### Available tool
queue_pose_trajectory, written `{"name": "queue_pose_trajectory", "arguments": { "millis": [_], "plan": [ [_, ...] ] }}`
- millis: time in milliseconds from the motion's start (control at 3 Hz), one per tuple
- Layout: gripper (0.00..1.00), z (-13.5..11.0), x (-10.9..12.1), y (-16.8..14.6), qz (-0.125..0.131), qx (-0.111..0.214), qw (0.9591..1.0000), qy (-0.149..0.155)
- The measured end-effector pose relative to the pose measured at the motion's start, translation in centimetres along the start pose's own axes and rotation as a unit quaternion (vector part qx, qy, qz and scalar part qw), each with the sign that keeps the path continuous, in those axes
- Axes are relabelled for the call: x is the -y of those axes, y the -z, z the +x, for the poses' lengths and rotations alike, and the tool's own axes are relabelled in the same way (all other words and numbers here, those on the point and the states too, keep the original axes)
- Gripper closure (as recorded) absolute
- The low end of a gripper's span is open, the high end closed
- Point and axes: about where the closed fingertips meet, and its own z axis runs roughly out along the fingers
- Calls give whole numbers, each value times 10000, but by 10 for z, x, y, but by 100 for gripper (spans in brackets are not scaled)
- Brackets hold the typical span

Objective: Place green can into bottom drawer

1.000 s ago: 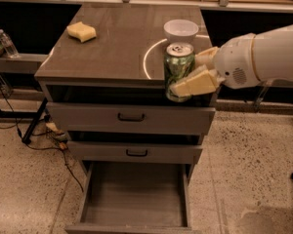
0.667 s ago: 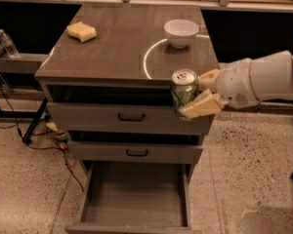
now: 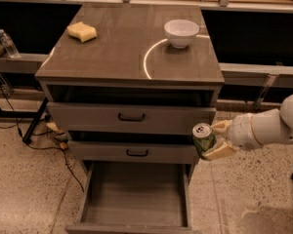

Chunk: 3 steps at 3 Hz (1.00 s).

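Observation:
The green can [image 3: 203, 139] is upright, held in my gripper [image 3: 216, 140], whose fingers are shut on it. It hangs in the air at the cabinet's right front corner, level with the middle drawer. The bottom drawer [image 3: 135, 193] is pulled open below and to the left, its wide grey inside bare. My white arm [image 3: 271, 127] reaches in from the right.
A white bowl [image 3: 181, 32] and a yellow sponge [image 3: 82, 31] sit on the cabinet top [image 3: 117, 52]. Two upper drawers with black handles [image 3: 131, 117] are closed. A plastic bottle [image 3: 8, 43] stands on a ledge at left. Cables lie on the floor at left.
My gripper has carried the green can down and to the right, from cabinet-top level to beside the middle drawer. The bowl is now uncovered.

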Motion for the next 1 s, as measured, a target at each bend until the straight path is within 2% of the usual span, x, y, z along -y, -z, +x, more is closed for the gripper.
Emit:
{"name": "queue_pose_trajectory", "arguments": {
  "millis": [333,667,1000],
  "plan": [
    [100,1,-1,-2,16,5,10000,12],
    [100,27,-15,-30,195,39,9996,198],
    [100,89,-32,-92,285,64,9988,387]
  ]
}}
